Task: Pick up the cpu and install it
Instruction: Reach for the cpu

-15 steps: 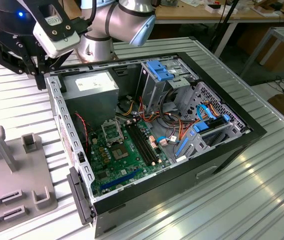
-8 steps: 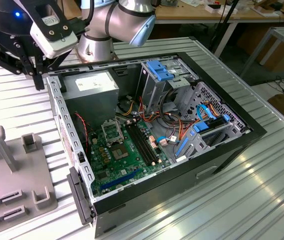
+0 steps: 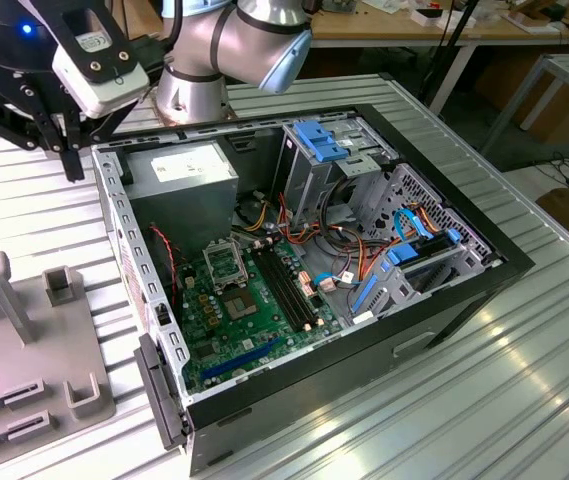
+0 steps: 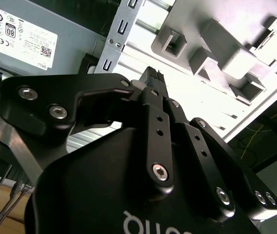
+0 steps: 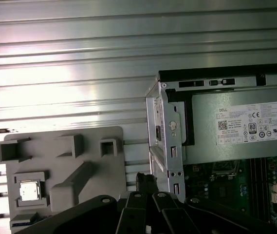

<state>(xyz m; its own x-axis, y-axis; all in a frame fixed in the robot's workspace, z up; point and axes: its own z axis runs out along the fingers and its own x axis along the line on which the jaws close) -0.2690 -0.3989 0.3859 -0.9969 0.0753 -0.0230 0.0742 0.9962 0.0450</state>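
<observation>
The gripper [image 4: 150,74], its fingers pinched together on nothing, is hovering above the ribbed metal table [image 5: 70,53] beside the open computer case [image 5: 170,122], while the cpu [image 5: 29,190] is lying well apart from them, in a square recess of the grey fixture plate [image 5: 104,170].

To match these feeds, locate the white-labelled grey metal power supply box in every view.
Exterior view: grey metal power supply box, far corner of the black computer case, toward the exterior view's left.
Second wrist view: the box, beyond the black end effector.
First wrist view: the box, adjoining the green circuit board.
Shared landmark: grey plastic fixture plate outside the case.
</observation>
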